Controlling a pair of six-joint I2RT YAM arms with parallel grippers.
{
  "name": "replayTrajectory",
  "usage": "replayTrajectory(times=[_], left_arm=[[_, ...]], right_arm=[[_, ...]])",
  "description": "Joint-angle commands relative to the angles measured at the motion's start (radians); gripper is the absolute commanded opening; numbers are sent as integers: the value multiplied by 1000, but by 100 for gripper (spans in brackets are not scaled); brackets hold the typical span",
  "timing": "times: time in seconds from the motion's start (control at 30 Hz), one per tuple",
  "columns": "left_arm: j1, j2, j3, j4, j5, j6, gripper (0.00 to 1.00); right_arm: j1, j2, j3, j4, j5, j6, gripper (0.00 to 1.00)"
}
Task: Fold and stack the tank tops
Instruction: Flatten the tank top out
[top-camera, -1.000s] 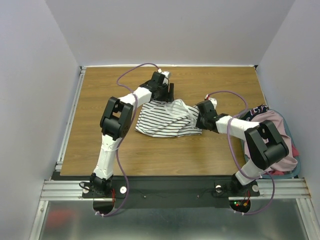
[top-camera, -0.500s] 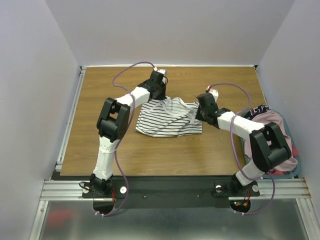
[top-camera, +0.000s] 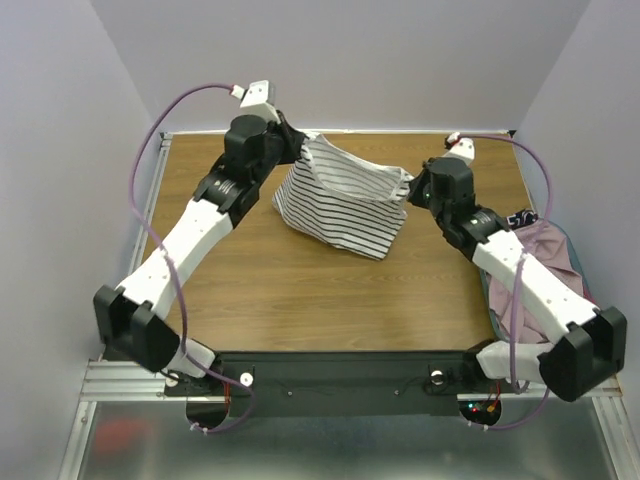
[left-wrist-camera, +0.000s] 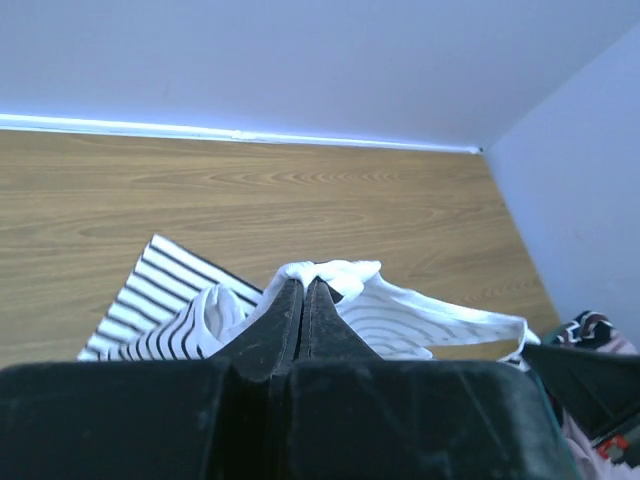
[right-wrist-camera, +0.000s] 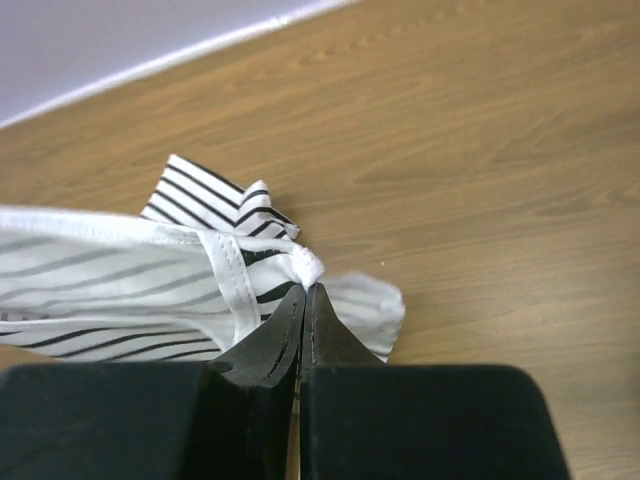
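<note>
The white, black-striped tank top (top-camera: 345, 198) hangs stretched between both grippers above the far half of the table, its lower edge drooping toward the wood. My left gripper (top-camera: 303, 143) is shut on its left upper corner (left-wrist-camera: 325, 272). My right gripper (top-camera: 412, 186) is shut on its right upper corner (right-wrist-camera: 305, 268). In the right wrist view the striped cloth (right-wrist-camera: 110, 290) spreads to the left of the jaws. The dusty pink tank top (top-camera: 555, 262) lies in a heap of clothes at the table's right edge, under the right arm.
The heap at the right also holds a dark patterned garment (top-camera: 520, 218) and sits in a teal-rimmed basket (top-camera: 592, 340). Grey walls close in the wooden table (top-camera: 300, 290) on three sides. A metal rail (top-camera: 140, 235) runs along its left edge.
Both arms have risen and drawn apart, lifting the striped top off the table and stretching it out. The left gripper closed on the cloth during the last second.
</note>
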Motion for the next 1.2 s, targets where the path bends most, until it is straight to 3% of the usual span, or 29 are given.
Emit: replayTrajectory(times=[0.0, 0.27, 0.43, 0.6, 0.77, 0.83, 1.0, 1.03, 1.07, 1.17], left_arm=[[-15, -180, -85, 59, -19, -27, 0], [-135, -490, -31, 55, -54, 43, 0], [-164, -546, 53, 47, -40, 39, 0], [-164, -512, 101, 27, -125, 43, 0], [-154, -424, 9, 61, -253, 30, 0], [-97, -356, -51, 87, -243, 7, 0], [133, -94, -186, 217, -45, -157, 0], [164, 5, -181, 296, -16, -173, 0], [164, 6, -181, 297, -16, -173, 0], [207, 240, -74, 340, 35, -185, 0]], right_arm=[[0, -140, 103, 6, 14, -80, 0], [0, -306, 412, 8, -205, -183, 0], [-2, -320, 557, 6, -330, -174, 1], [0, -245, 618, 8, -322, -188, 0], [0, -119, 519, 20, -204, -202, 0], [-2, -29, 473, 52, -180, -209, 0], [-34, 250, 405, 196, -181, -217, 1], [-51, 375, 445, 232, -195, -217, 0], [-51, 433, 445, 232, -195, -217, 0], [-88, 618, 590, 246, -230, -200, 1]])
